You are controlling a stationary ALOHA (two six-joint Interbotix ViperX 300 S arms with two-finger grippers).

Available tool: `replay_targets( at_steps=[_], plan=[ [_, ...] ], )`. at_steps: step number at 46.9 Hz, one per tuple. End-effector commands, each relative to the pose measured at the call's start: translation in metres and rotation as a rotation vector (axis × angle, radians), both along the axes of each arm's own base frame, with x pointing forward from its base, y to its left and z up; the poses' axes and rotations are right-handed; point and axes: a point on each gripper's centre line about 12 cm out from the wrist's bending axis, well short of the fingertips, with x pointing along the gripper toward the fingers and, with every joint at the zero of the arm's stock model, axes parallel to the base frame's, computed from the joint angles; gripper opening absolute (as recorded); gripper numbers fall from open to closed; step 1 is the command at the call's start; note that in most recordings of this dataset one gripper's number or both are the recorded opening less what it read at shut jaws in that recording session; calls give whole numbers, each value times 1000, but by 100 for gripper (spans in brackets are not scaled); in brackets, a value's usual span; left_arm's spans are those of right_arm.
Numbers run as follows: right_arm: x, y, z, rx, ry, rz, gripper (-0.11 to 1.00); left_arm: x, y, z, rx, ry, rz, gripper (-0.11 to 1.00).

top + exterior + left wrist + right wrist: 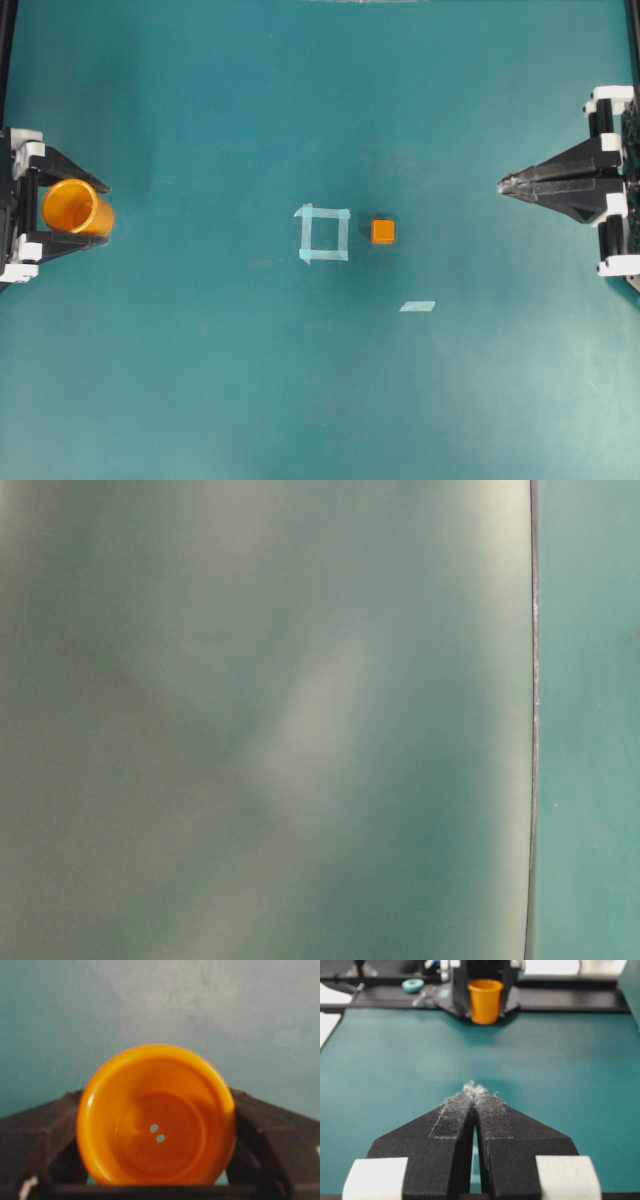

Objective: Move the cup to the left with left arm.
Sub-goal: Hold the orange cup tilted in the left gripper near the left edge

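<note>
Apparently nearly done, the cup [77, 208] sits at the table's far left, gripped between the left gripper [88, 210] fingers, awaiting only lowering and release, while the right gripper [503, 184] rests pinched closed.

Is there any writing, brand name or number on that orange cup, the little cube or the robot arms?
None can be read.
The cup: plain orange, only two small holes in its bottom.
The orange cube: no marks visible.
The left gripper and right gripper: no lettering visible.

Even, bright light; table-level view mostly blurred; soft-focus cup [156, 1116] close up.
</note>
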Motion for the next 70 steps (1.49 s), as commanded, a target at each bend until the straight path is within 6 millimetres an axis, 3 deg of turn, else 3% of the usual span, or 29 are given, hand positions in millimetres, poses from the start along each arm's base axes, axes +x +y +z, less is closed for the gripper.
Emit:
replay_targets(
  at_steps=[1, 30, 70],
  plan=[
    [3, 0, 12, 1, -31, -2, 0, 2, 0, 2, 5, -6, -3, 67],
    [3, 0, 14, 3, -34, -2, 0, 26, -16, -27, 45, 203, -125, 67],
    [3, 0, 11, 3, -20, -2, 0, 15, -16, -14, 48, 98, -122, 67]
  ],
)
